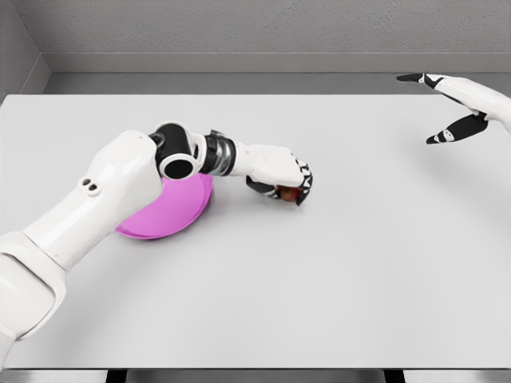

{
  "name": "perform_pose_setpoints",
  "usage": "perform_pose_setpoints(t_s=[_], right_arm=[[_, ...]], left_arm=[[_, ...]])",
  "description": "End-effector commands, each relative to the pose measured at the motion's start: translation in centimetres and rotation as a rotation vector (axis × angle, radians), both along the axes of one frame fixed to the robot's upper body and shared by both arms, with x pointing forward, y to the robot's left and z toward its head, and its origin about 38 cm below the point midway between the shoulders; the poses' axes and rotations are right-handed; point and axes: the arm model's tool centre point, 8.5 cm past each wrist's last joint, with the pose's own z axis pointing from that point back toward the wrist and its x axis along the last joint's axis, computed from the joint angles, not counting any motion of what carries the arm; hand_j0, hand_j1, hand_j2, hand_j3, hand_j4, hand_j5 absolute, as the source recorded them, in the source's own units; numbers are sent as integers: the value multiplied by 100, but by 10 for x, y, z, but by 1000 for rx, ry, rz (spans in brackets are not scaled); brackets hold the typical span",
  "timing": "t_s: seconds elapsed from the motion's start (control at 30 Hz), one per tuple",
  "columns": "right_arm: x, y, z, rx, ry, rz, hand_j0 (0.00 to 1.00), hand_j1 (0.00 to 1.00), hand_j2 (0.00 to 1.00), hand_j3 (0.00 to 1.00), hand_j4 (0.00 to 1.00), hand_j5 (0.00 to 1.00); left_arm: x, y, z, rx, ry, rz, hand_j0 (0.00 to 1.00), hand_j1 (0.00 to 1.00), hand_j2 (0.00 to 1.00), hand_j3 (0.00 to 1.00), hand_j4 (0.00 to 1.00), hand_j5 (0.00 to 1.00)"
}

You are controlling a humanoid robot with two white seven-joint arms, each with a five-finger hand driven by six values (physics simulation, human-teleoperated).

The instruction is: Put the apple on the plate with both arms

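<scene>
A broad, pale grey table (335, 287) fills most of the room in view, its far edge meeting a grey wall with a lighter band along the base; a corner of the room shows at the upper left. On the table, left of centre, lies a magenta plate (164, 219), its upper portion covered by the left arm's elbow and forearm. The left arm enters from the lower left and reaches rightward across the plate. The left hand (281, 179) sits on the table just right of the plate, fingers curled down over the apple (287, 192), of which only a small reddish patch is visible beneath the palm; the hand is clasped on it. The apple is beside the plate, not on it. The right hand (467, 108) hovers at the upper right, well apart from both, fingers extended and empty.
</scene>
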Motion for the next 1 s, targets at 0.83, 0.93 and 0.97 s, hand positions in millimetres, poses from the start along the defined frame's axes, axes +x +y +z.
perform_pose_setpoints(t_s=[0.83, 0.93, 0.97], right_arm=[[-7, -10, 16, -25, -34, -3, 100, 100, 100, 100, 100, 100], [-8, -16, 20, -33, -36, -12, 100, 100, 100, 100, 100, 100], [-10, -23, 24, -47, -39, -24, 100, 100, 100, 100, 100, 100]], left_arm=[[-3, 265, 52, -177, 48, 442, 100, 100, 100, 100, 100, 100], [7, 283, 50, -249, 92, 517, 100, 100, 100, 100, 100, 100], [12, 299, 41, -255, 119, 575, 100, 100, 100, 100, 100, 100]])
